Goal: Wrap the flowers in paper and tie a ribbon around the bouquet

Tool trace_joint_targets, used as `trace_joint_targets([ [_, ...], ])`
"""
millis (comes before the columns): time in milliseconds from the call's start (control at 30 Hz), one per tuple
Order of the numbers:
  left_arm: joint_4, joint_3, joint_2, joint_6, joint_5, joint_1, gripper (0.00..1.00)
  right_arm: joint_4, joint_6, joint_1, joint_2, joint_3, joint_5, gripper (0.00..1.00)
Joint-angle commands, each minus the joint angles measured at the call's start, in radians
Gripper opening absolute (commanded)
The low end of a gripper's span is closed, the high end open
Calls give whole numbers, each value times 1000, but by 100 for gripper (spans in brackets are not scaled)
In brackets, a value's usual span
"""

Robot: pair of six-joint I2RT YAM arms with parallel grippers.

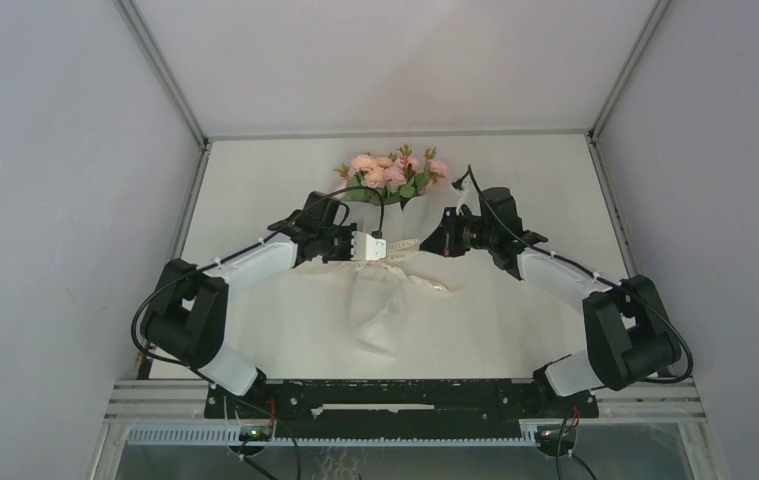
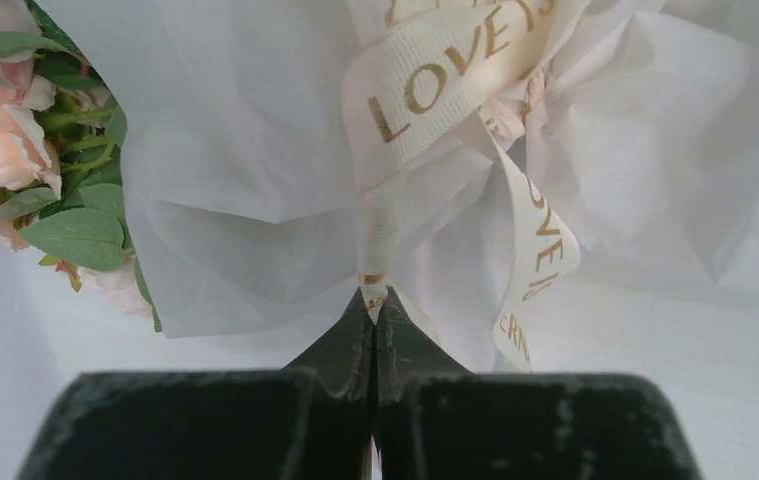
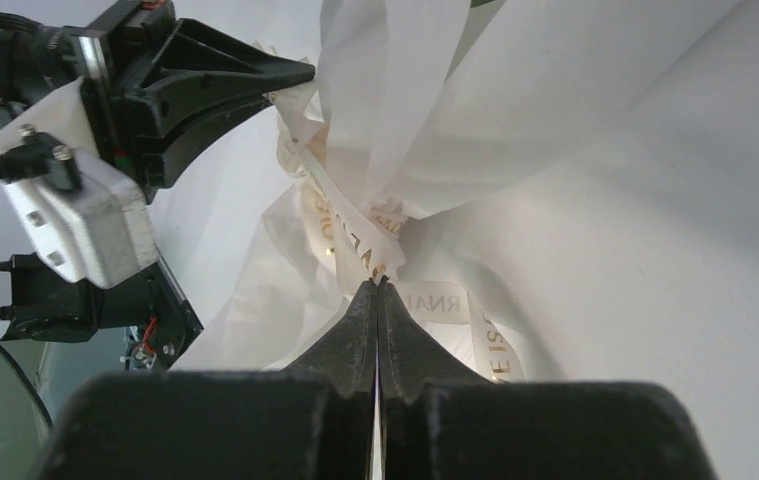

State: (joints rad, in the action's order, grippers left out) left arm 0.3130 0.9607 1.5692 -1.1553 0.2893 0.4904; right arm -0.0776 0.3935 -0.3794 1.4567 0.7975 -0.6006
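Bouquet (image 1: 400,195) lies in the middle of the white counter (image 1: 525,330); its flowers (image 1: 395,172), pale pink roses with green leaves, point to 12 o'clock, and the thin, creased, translucent white paper (image 1: 375,315) spreads toward 6 o'clock; a narrow cream ribbon with gold letters (image 2: 435,90) pinches the waist. The left hand (image 2: 375,300) stands at 9 o'clock of the waist, its fingers together and clamped on one thin strand of the ribbon; the right hand (image 3: 377,285) stands at 3 o'clock, fingers also pressed together, as it seems on another strand close to the knot. I judge the whole thing light and soft; the paper will crumple or tear easily, and the ribbon is smooth and may slip; better to hold the ribbon strands and pull evenly to both sides, never to squeeze the blooms.
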Motion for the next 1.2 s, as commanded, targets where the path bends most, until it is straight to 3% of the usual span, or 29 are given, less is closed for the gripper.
trace_joint_targets([
  [0, -13, -30, -49, -52, -30, -16, 0, 50, -34, 18, -80, -20, 20, 0],
  [433, 1, -140, -66, -273, -87, -44, 0, -3, 61, 219, -89, -269, 12, 0],
  [933, -11, -164, -64, -338, -102, -110, 0, 33, 77, 398, -179, -379, 61, 0],
  [1067, 18, -179, -118, -315, -41, -98, 0, -30, 44, 333, -163, -345, -46, 0],
  [1100, 22, -177, -119, -305, -37, -95, 0, -2, 7, 280, -161, -310, -22, 12],
  [1167, 20, -177, -119, -296, -31, -95, 0, 28, -52, 174, -135, -237, 49, 45],
])
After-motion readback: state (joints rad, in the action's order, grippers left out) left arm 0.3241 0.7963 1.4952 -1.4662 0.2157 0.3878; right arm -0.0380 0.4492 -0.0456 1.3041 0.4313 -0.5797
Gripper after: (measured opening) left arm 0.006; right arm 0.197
